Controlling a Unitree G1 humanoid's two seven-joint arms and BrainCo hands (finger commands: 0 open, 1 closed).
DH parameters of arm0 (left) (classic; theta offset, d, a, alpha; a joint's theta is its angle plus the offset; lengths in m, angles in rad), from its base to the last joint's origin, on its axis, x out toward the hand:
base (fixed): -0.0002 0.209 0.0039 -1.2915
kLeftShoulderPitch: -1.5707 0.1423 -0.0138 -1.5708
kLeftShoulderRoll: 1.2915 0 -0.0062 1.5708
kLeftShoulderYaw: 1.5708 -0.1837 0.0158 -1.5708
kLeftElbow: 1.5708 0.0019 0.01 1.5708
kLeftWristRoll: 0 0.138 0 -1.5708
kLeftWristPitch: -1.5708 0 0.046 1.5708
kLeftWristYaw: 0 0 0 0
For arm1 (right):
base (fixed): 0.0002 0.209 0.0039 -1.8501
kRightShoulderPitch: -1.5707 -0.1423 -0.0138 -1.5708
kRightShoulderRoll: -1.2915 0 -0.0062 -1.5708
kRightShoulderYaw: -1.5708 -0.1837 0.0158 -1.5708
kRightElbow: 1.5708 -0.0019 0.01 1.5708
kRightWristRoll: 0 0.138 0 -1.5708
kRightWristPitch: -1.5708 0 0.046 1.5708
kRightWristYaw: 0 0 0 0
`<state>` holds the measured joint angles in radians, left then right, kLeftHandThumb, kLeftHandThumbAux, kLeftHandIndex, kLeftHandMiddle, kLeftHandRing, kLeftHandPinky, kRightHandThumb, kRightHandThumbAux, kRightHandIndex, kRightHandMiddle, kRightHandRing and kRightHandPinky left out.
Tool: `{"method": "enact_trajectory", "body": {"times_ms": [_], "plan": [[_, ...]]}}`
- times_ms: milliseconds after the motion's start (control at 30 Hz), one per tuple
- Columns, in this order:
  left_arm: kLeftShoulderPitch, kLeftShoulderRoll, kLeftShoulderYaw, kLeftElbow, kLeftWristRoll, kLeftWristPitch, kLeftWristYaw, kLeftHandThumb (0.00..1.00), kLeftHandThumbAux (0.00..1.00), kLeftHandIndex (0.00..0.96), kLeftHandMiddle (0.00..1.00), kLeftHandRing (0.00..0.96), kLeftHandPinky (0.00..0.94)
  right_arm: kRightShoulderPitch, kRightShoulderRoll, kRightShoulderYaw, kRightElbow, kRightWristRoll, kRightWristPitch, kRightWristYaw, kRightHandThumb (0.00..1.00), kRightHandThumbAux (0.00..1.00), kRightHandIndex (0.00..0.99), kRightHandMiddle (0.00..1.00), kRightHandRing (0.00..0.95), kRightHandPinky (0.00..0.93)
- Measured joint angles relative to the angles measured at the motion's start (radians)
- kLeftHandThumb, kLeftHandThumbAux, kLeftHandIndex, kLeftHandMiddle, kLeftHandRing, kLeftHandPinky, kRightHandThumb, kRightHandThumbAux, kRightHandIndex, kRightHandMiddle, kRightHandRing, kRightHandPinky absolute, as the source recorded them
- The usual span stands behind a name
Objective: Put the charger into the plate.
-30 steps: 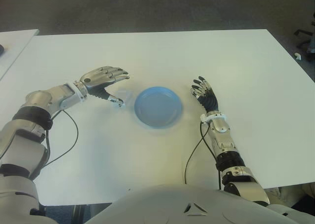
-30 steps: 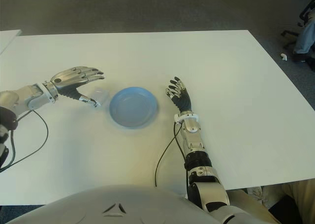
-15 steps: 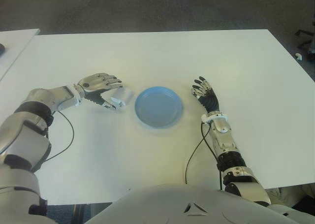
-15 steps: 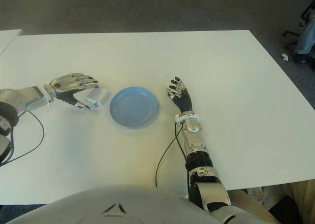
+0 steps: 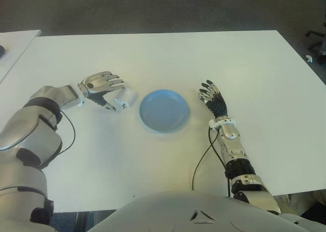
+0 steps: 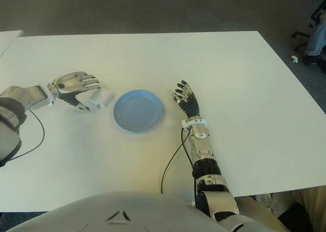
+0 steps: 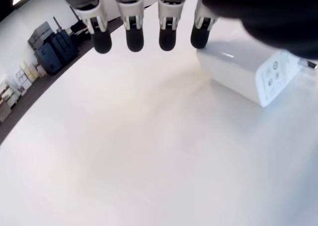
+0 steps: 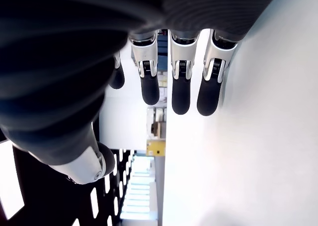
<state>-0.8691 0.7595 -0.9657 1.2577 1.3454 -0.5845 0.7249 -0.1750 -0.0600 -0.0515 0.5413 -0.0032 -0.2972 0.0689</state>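
Observation:
A small white charger [image 5: 125, 97] lies on the white table [image 5: 153, 160], just left of the empty blue plate [image 5: 164, 110]. My left hand [image 5: 116, 94] hovers beside the charger on its left, open, fingers spread, thumb low near the table. In the left wrist view the charger [image 7: 248, 69] sits just past the fingertips [image 7: 166, 39], its plug face showing, with nothing in the hand. My right hand [image 5: 213, 95] shows to the right of the plate, open with its fingers straight.
Another white table's corner [image 5: 15, 41] shows at the far left. Dark floor lies beyond the table's far edge. A black cable [image 5: 201, 158] runs along my right forearm.
My left hand has drawn back to the left and dropped lower, leaving the charger uncovered at its fingertips. The charger, plate and right hand have stayed put.

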Motion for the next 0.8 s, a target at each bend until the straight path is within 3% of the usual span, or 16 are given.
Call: {"method": "enact_trajectory", "body": {"times_ms": [333,800], "plan": [[-0.031,-0.047,-0.075,0.063,0.018,0.093,0.012,0.495,0.163,0.0,0.0,0.0,0.0,0.006,0.0,-0.002,0.003,0.003,-0.017,0.013,0.002,0.717,0.027,0.161,0.189,0.211],[-0.033,-0.068,-0.089,0.089,-0.011,0.117,0.023,0.511,0.18,0.0,0.0,0.0,0.0,0.008,-0.001,0.0,0.015,0.004,-0.039,0.023,0.0,0.663,0.032,0.164,0.186,0.203]]}}
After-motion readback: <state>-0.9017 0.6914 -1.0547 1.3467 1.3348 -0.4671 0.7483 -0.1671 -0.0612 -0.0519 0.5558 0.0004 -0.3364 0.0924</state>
